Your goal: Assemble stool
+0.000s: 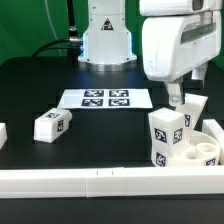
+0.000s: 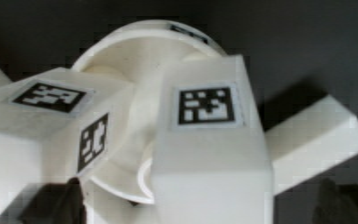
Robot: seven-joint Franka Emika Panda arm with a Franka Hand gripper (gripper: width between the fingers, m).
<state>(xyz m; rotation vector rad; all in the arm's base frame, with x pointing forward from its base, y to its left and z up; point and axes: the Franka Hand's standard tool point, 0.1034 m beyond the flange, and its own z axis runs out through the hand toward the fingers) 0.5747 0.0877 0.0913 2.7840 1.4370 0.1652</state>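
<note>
Bright even light; wrist view blurred close-up, whites glaring.

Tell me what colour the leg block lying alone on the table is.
The leg block is white with black-and-white square tags, clearest in the exterior view.

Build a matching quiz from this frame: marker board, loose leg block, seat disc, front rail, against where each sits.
Things:
1. marker board
2. loose leg block
3. seat disc
4. border rail

Places:
A. exterior view's right, with an upright leg block at its edge
B. along the near edge of the table
C. flat on the table, in front of the robot base
D. alone on the table, exterior view's left

Pairs: 1-C, 2-D, 3-A, 4-B
</note>
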